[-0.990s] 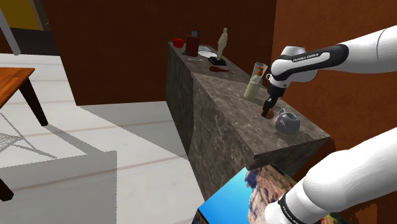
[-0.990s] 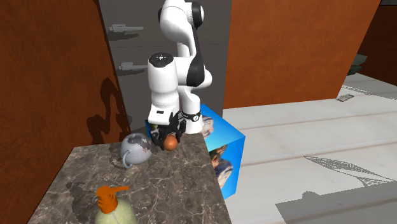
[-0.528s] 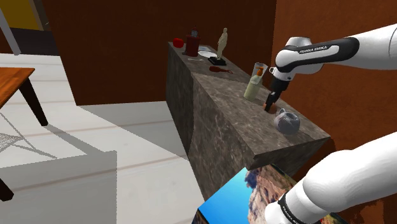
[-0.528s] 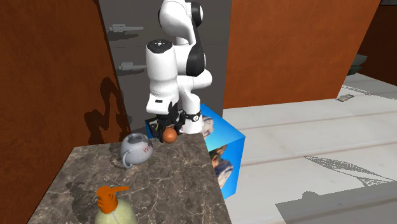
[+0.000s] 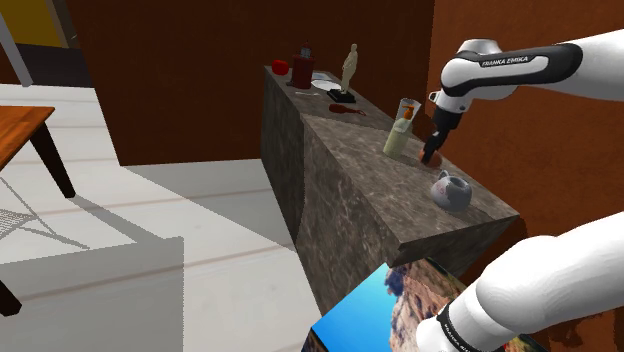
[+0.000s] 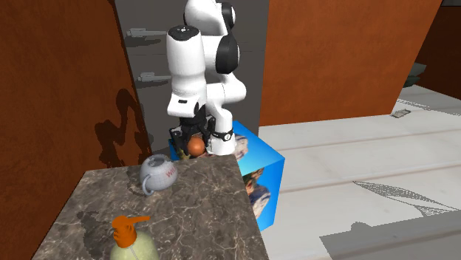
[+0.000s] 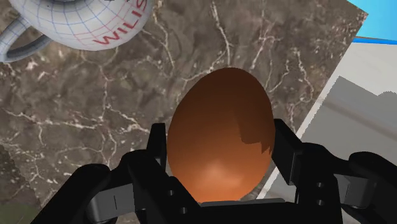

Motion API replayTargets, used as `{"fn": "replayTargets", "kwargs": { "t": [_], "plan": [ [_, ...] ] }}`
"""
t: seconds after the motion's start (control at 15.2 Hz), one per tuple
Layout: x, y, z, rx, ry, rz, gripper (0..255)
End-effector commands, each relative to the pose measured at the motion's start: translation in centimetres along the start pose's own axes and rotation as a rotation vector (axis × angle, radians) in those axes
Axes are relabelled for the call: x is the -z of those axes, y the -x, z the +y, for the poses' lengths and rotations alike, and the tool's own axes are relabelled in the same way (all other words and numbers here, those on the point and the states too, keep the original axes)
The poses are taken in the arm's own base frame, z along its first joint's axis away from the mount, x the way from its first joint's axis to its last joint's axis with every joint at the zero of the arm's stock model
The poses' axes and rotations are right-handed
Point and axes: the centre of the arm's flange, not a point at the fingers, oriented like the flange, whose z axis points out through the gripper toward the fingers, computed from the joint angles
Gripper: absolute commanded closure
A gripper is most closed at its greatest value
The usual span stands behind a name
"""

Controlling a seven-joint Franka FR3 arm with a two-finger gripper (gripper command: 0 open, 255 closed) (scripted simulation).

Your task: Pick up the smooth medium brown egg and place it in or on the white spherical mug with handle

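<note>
Egg pinched in the hand, held above the counter beside the mug.

In the second exterior view the grey-white mug (image 6: 157, 174) stands near the counter's (image 6: 185, 214) edge by the stand. Just right of it and higher, the hand (image 6: 193, 145) clasps the brown egg (image 6: 196, 147) clear of the stone. The wrist view adds both fingers (image 7: 156, 146) pressed on the egg's sides, plus red lettering and a grid on the mug. The shoulder view adds the counter's far end: a red cup (image 5: 280, 67), a pale statuette (image 5: 349, 68), then a bottle (image 5: 400, 127) before the hand.
</note>
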Motion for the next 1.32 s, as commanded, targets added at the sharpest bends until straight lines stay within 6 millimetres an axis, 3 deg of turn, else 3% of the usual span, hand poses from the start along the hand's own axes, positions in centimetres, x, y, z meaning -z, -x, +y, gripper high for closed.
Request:
{"fn": "replayTargets", "kwargs": {
  "t": [0.0,0.2,0.92,1.25],
  "plan": [
    [1.0,0.2,0.0,0.0,0.0,0.0,255],
    [2.3,0.3,-0.1,0.0,0.0,0.0,255],
    [2.2,9.7,11.7,0.0,0.0,0.0,255],
    [-0.4,9.5,11.8,0.0,0.0,0.0,255]
  ]
}}
